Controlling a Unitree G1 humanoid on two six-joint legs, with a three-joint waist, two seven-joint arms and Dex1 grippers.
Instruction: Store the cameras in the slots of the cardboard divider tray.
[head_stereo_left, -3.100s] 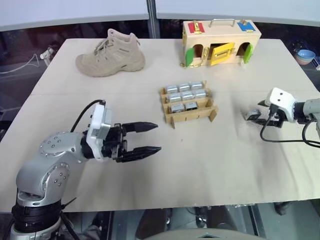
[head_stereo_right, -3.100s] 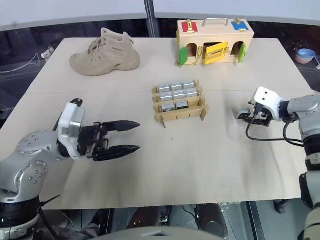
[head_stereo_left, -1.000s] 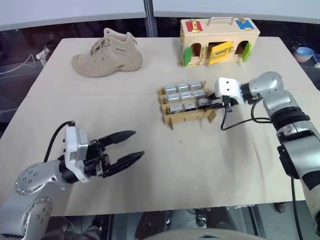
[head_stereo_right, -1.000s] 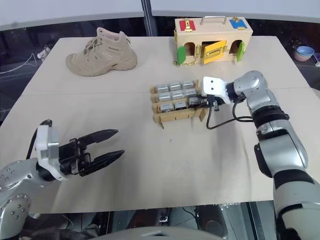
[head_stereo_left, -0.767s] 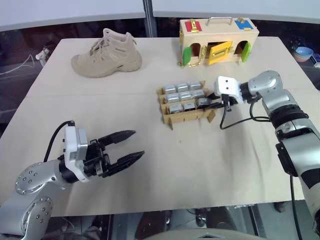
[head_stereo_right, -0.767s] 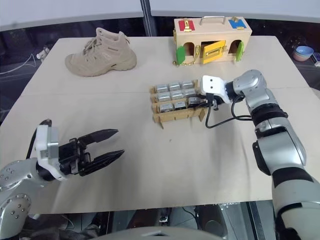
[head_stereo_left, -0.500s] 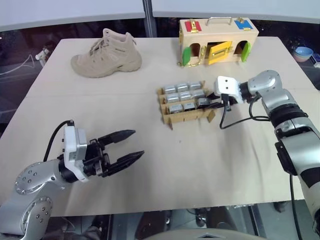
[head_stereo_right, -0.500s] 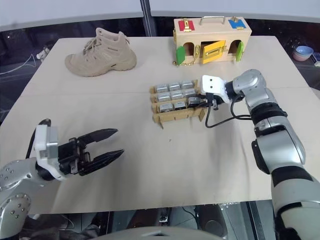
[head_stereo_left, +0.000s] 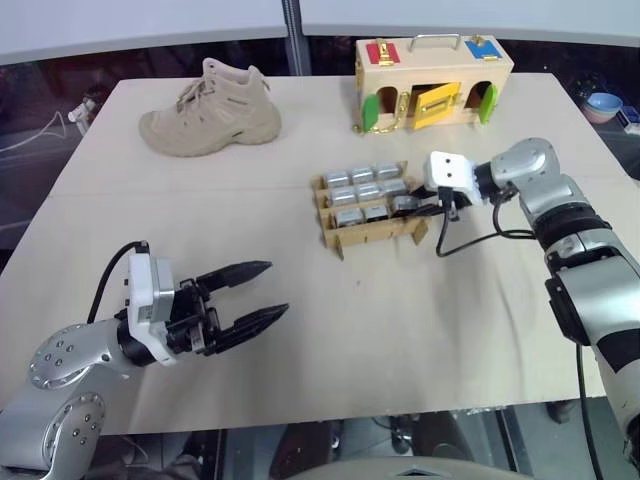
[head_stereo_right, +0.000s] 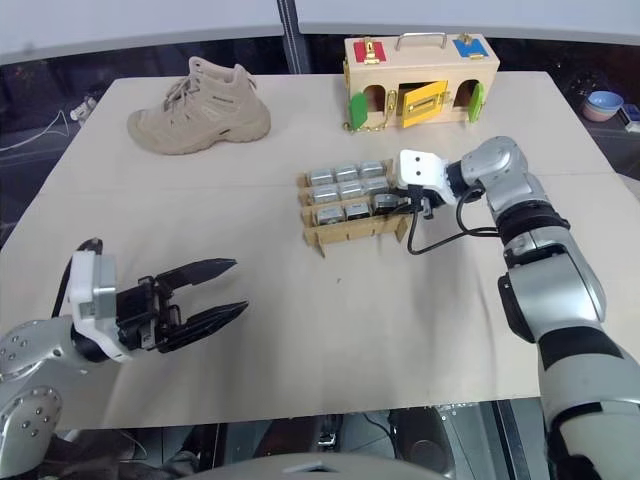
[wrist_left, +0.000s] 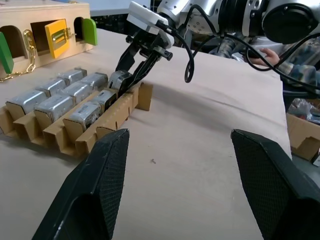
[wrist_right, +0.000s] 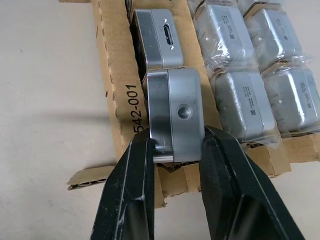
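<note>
The cardboard divider tray (head_stereo_left: 345, 232) lies mid-table with several silver-grey cameras (head_stereo_left: 364, 185) in its slots. My right gripper (head_stereo_left: 412, 206) reaches in from the right and is shut on one camera (wrist_right: 176, 115). That camera sits at the right end slot of the tray's front row, beside another camera (wrist_right: 156, 37) in the same row. The tray's front wall (wrist_right: 112, 75) runs alongside it. My left gripper (head_stereo_left: 278, 288) hovers open and empty over the near left of the table, well away from the tray (wrist_left: 120, 107).
A tan boot (head_stereo_left: 210, 108) lies at the back left. A pale wooden box with coloured doors (head_stereo_left: 430, 70) stands at the back, behind the tray. My right arm's black cable (head_stereo_left: 470, 240) loops onto the table right of the tray.
Since three seconds ago, my right gripper has carried the camera from the table's right side to the tray, and my left arm has drawn back nearer. Over the last second, both are still.
</note>
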